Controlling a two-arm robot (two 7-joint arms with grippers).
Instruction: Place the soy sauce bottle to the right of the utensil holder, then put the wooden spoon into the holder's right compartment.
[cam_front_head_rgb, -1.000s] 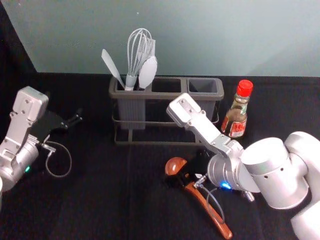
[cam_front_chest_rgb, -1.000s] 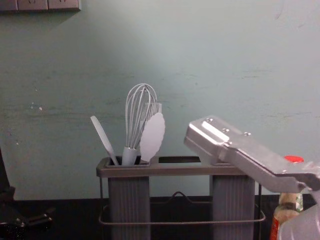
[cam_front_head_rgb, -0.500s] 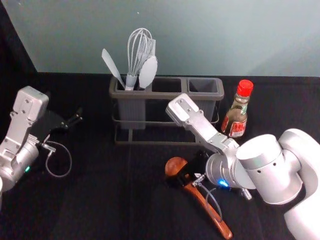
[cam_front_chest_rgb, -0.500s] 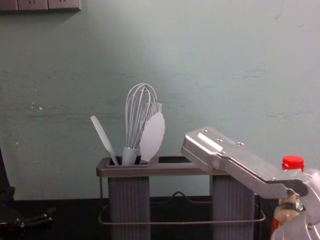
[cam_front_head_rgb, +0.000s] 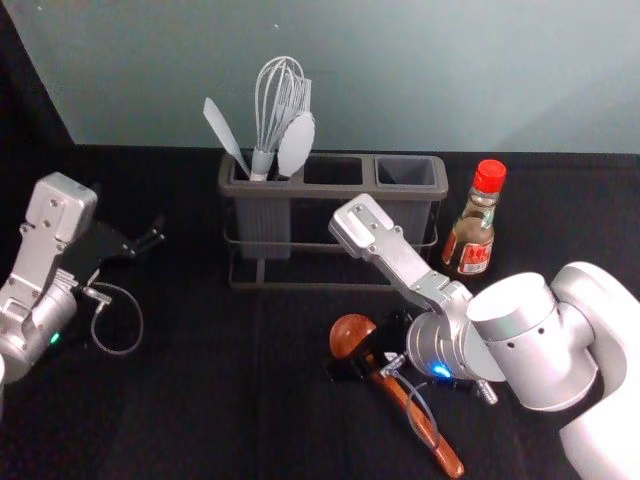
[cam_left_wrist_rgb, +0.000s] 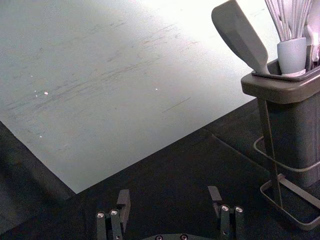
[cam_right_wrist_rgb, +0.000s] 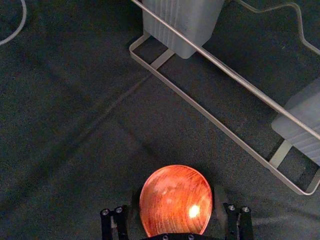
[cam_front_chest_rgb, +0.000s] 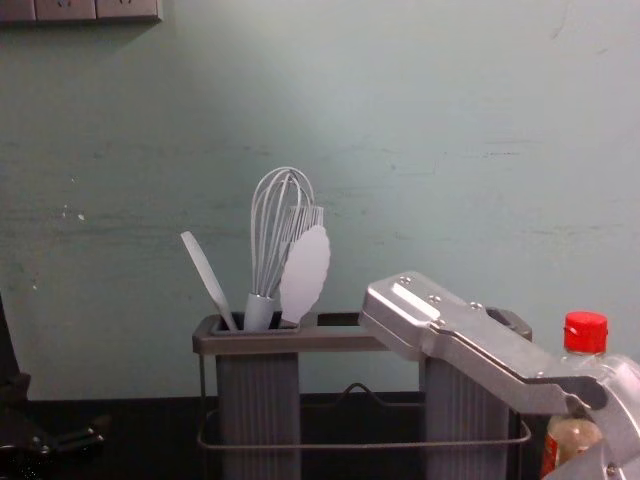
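The right hand (cam_front_head_rgb: 368, 352) is low over the dark-covered desk (cam_front_head_rgb: 200, 400), at the wooden spoon (cam_front_head_rgb: 436, 440). Its fingers are open, one at each side of the round spoon head — in the right wrist view this head lies between them, and I cannot tell if it touches either finger. From this hand the handle goes back towards the robot, slanting to the right.

The soy sauce bottle (cam_front_head_rgb: 470, 235) stands upright, farther forward than the right hand and to its right, with the red cap on top. It is just beside the right end of the utensil holder (cam_front_head_rgb: 335, 188), and this holder is ahead of the same hand. The left compartment of the holder, ahead and to the left of the hand, carries a whisk (cam_front_head_rgb: 279, 85) and other pale utensils (cam_front_head_rgb: 296, 145) (one of them leans outward to the left).

The left hand (cam_front_head_rgb: 152, 238) is parked to the left of the holder, above the desk; the left wrist view shows its two fingers well apart.
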